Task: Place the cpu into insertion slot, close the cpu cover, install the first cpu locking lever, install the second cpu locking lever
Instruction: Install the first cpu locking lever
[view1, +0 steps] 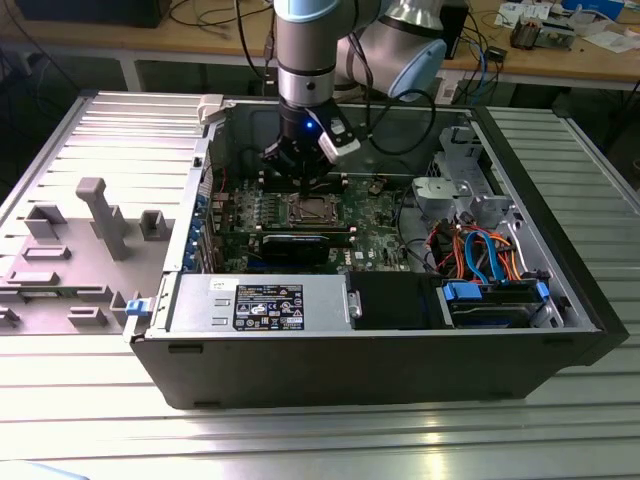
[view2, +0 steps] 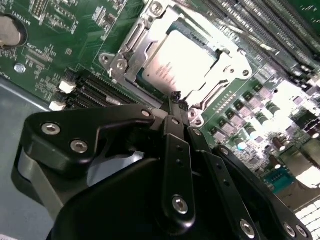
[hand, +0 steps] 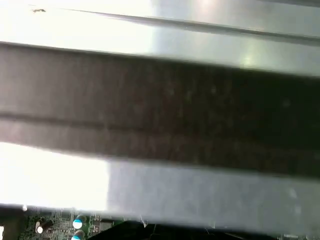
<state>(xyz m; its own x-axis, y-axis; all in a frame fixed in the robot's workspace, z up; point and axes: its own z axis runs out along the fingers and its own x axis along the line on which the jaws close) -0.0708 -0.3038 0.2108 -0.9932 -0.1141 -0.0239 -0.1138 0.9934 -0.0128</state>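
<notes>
Reaching straight down from the top of the exterior view, we see the arm (view1: 305, 50) standing nearly vertical over the open computer case (view1: 400, 370), its wrist turned so the gripper (view1: 303, 183) points at the motherboard (view1: 375, 215) below.

We can make out a white-and-black label (view1: 269, 306) on the grey power-supply box (view1: 255, 303) near the case's front wall, but its print is too small for us to read, and the white lettering on the green board in the second wrist view is likewise illegible to us.

In the second wrist view the gripper (view2: 176, 97) has its two black fingers (view2: 172, 120) drawn together to a narrow tip, closed with nothing between them. That tip sits at the 6 o'clock edge of the insertion slot (view2: 125, 62), touching or just above its metal frame; we cannot tell which.

We see the cpu (view2: 177, 62) lying flat inside the insertion slot, its pale metal face glaring under the light. The cpu cover (view2: 227, 62) lies down around it, the chip showing through its window. From the socket, long black memory slots (view2: 260, 30) run at about 2 o'clock. In the exterior view a black expansion card (view1: 297, 246) lies at 6 o'clock of the socket (view1: 308, 208).
</notes>
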